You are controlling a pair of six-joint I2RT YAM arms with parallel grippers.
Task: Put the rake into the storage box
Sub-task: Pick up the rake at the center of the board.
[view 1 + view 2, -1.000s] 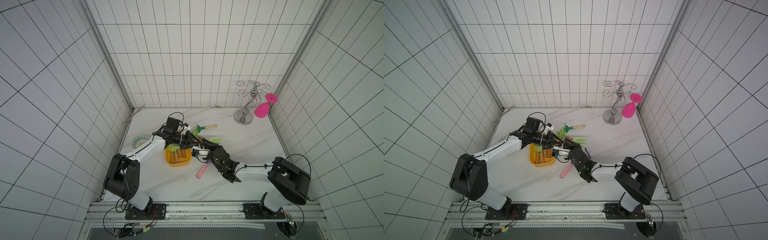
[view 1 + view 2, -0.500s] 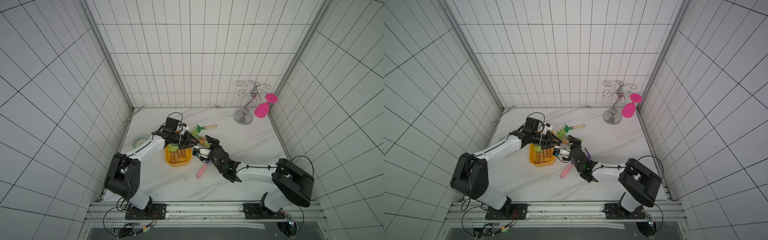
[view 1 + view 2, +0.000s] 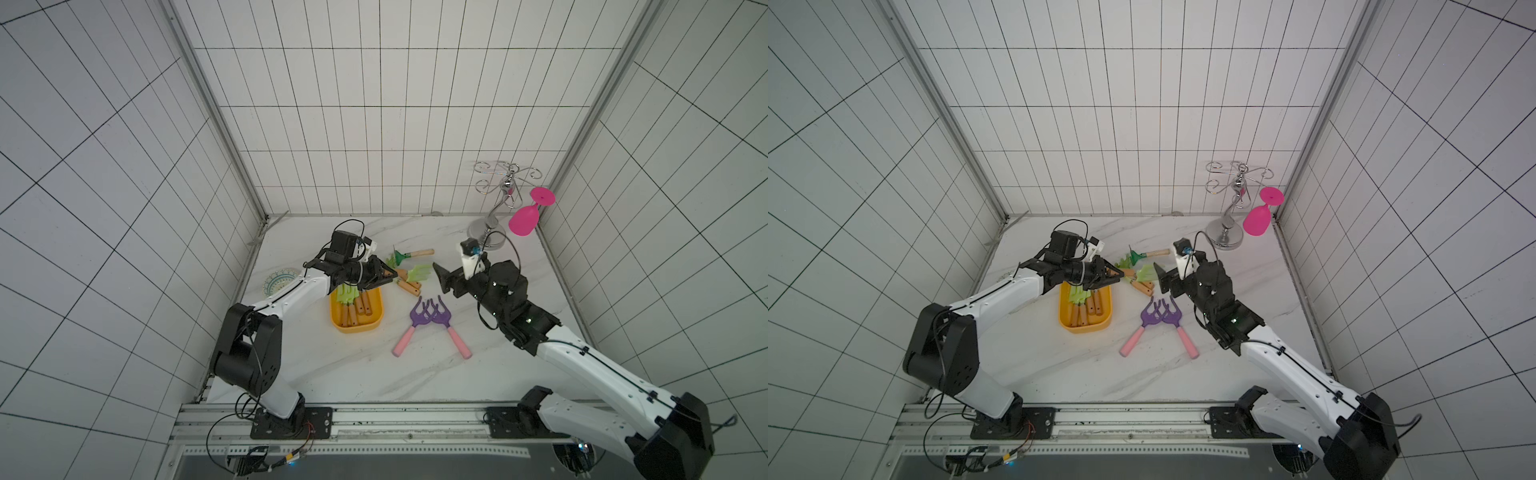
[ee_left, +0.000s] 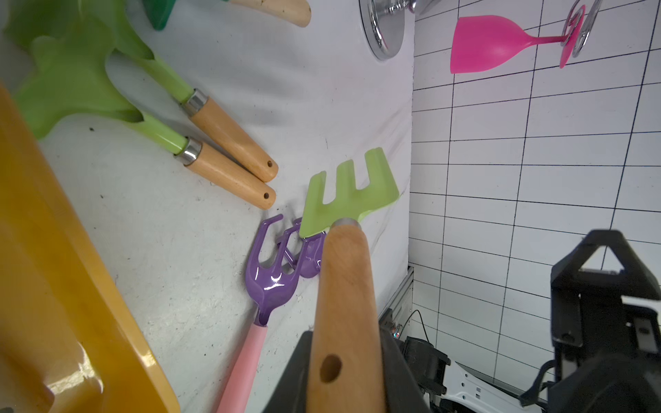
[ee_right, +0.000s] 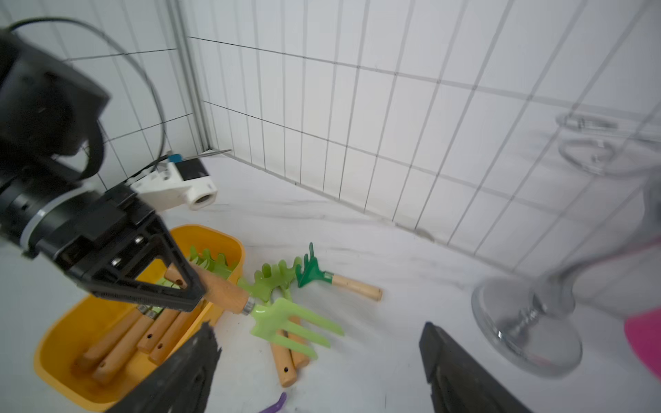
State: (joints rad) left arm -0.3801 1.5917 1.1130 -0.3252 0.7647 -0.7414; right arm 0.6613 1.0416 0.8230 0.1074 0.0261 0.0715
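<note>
Your left gripper [image 5: 182, 286] is pinching the wooden handle of a light-green toy rake [image 5: 286, 323], jaws pressed tight near the handle's end. You're holding that rake in the air, tines pointing toward your right arm, just beyond the far right corner of the shallow yellow-orange plastic tub [image 3: 356, 331], so it's hanging outside the storage box, not in it. Your right gripper [image 3: 444, 279] is hovering spread wide and gripping nothing, facing the rake's head from close by. Inside the tub, several green rakes with wooden handles [image 3: 353, 305] are lying lengthwise. Two glossy purple rakes with pink handles [image 3: 430, 319] are resting on the white marble tabletop [image 3: 332, 374], heads overlapping.
</note>
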